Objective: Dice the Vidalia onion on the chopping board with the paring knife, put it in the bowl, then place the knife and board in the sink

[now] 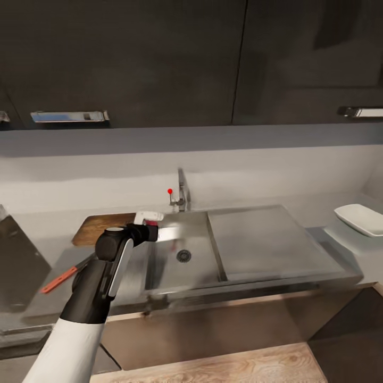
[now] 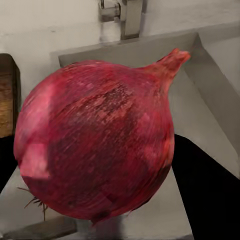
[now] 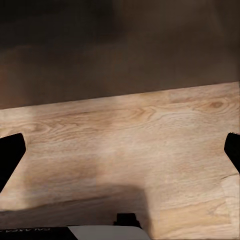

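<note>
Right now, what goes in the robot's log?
left claw: shut on onion | over sink | board: on counter | right claw: open, over floor

No text can be read; faint mirrored lettering, possibly a brand name, edges the white robot body panel.
</note>
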Available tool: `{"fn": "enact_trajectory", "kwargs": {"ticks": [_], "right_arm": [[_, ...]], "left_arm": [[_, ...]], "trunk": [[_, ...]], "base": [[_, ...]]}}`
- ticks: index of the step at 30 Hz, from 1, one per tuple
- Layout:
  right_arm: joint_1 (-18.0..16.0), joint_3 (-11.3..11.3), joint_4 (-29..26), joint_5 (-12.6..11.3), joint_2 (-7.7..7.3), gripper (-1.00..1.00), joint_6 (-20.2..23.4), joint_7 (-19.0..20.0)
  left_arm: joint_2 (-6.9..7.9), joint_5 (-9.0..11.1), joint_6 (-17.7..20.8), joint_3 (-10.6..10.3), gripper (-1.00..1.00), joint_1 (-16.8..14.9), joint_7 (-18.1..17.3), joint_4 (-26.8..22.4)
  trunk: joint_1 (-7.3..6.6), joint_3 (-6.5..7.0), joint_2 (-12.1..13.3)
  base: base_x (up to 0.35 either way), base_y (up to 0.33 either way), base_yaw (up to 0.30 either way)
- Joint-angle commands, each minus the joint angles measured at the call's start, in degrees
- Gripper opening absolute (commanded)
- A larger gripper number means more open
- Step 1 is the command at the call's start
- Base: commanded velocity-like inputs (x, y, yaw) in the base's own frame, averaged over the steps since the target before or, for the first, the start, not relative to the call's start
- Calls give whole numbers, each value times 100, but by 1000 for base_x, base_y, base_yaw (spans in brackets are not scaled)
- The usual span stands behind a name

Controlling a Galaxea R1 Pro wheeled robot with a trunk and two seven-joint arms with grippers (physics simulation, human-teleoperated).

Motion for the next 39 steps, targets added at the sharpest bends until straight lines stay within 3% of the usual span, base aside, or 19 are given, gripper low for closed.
{"fn": "enact_trajectory", "kwargs": {"ticks": [1, 12, 28, 39], "right_arm": [[-6, 49, 3, -41, -1, 100, -20, -36], [-6, 49, 9, -41, -1, 100, -35, -36], [-6, 49, 17, -41, 0, 100, -31, -36], [-6, 41, -1, -49, -9, 100, -23, -47]], "left_arm": [[0, 10, 25, 3, -100, -5, 5, -11], [0, 3, 25, 24, -100, -5, 5, -68], [9, 0, 7, 25, -100, -5, 5, -4], [-6, 9, -10, -9, -100, -5, -4, 602]], "trunk": [[1, -3, -12], [1, 98, -12], [1, 209, -12], [1, 182, -12]], "base": [[-213, 248, 0], [-46, 297, 40], [214, 279, 129], [224, 28, 4]]}}
